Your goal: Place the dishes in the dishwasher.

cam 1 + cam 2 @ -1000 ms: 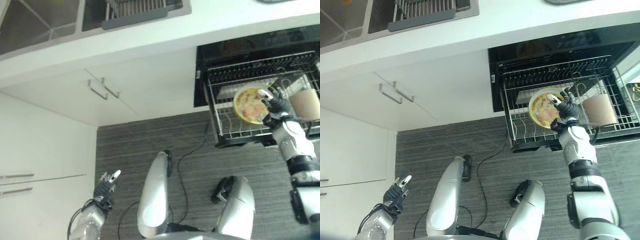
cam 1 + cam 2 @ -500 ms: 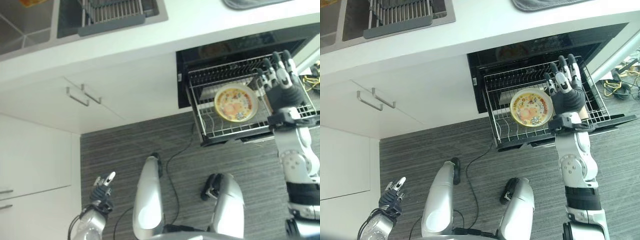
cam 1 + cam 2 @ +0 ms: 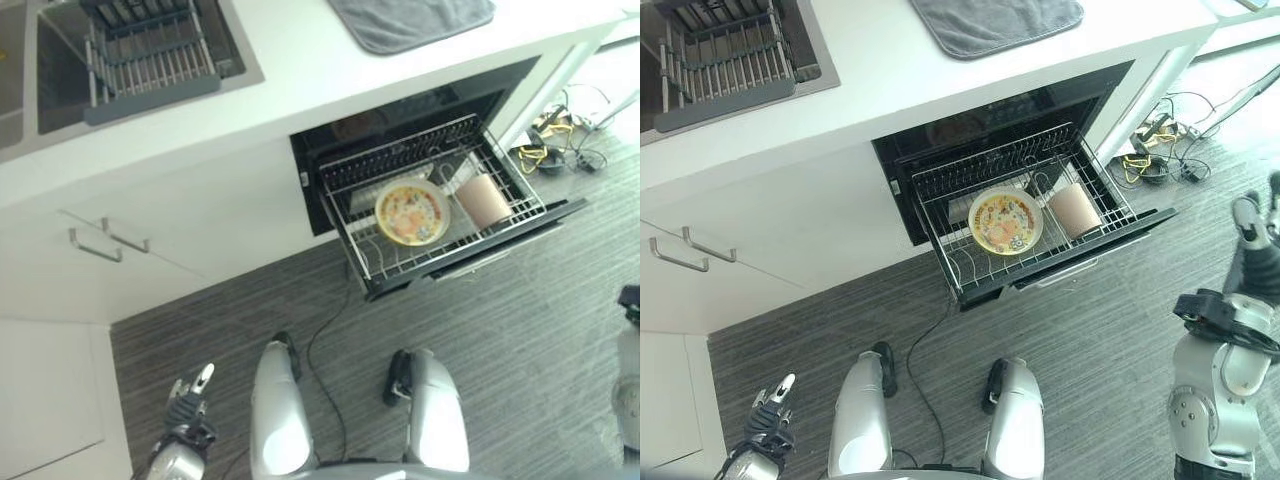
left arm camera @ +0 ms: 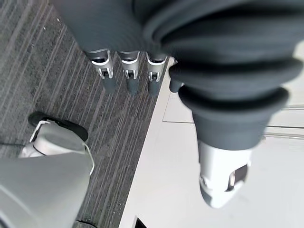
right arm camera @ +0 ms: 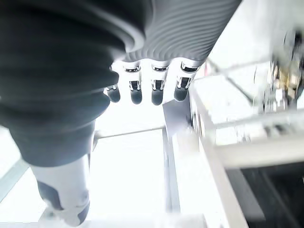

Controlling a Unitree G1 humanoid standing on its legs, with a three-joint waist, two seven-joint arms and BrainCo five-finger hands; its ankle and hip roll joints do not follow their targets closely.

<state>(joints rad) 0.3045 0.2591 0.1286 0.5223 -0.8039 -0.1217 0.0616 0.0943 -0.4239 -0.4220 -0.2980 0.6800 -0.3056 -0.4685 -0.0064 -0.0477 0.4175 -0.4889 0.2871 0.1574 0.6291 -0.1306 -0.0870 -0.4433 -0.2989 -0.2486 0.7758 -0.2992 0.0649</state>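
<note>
A yellow patterned plate [image 3: 411, 213] lies in the pulled-out wire rack [image 3: 400, 262] of the dishwasher under the counter. Beside it in the same rack lies a pink cup [image 3: 483, 200] on its side. My right hand [image 3: 1252, 250] is raised over the floor far to the right of the rack, its fingers [image 5: 142, 90] straight and holding nothing. Low by the white cabinets hangs my left hand [image 3: 770, 410], open and empty, with its fingers [image 4: 128, 71] straight.
A sink with a grey drying rack [image 3: 140, 60] is set into the white counter, and a grey mat [image 3: 410, 20] lies above the dishwasher. Loose cables [image 3: 560, 140] lie on the floor right of the rack. White cabinet doors with bar handles [image 3: 105, 240] stand at left.
The camera has swung, so the whole scene has shifted. My right hand has drawn back from the rack and moved off to the right. The plate stays in the rack.
</note>
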